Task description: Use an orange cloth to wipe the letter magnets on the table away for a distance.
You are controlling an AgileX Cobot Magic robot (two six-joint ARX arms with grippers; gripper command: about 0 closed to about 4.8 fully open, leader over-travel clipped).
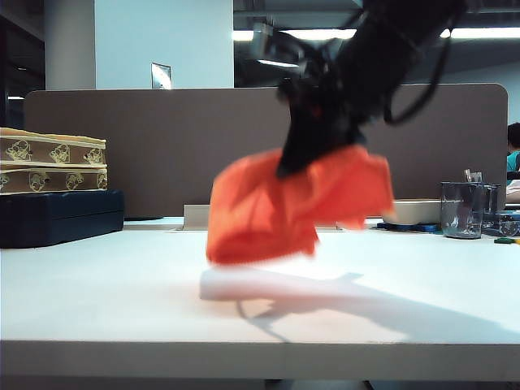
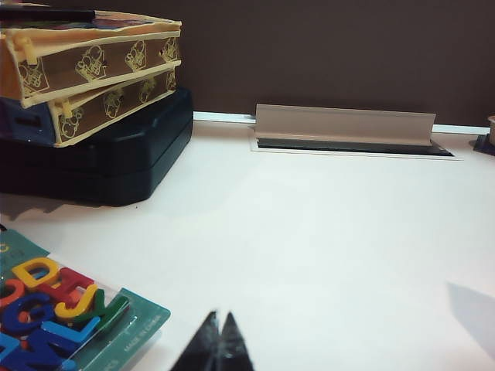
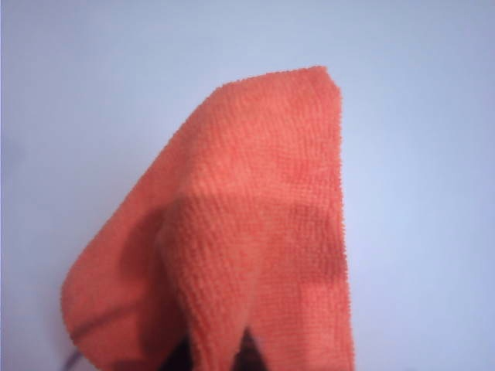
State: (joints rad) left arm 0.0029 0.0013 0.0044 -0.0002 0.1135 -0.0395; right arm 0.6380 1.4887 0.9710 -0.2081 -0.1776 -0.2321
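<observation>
White and smooth, the wide desk top [image 1: 97, 292] is bounded at the back by a brown-grey partition panel [image 1: 146, 146] and at the front by a pale straight edge. Above the middle of this table, a soft, fuzzy orange microfibre cloth [image 1: 292, 207] is carried clear of the surface; it is blurred in the exterior view, hangs in bunched folds, and its shadow is cast on the white top beneath. The cloth is clamped in the right gripper [image 1: 296, 158], a black claw whose jaws are pressed together on the fabric. In the right wrist view the fine looped pile of the cloth [image 3: 255, 224] fills the lower middle of the picture, folded into a rounded point over bare white table.

Wide open table is seen around and below the cloth. Far left, two flat yellow-and-brown patterned boxes [image 1: 53, 166] are stacked on a dark blue case [image 1: 61, 215]; far right, a clear tumbler [image 1: 463, 210] stands near the rear edge.

The left gripper [image 2: 218, 344] is seen in its wrist view as two dark tips brought together, well above the table. Just beside it lies a green card pack of coloured plastic letter magnets [image 2: 54, 301], yellow, red, blue and green.
</observation>
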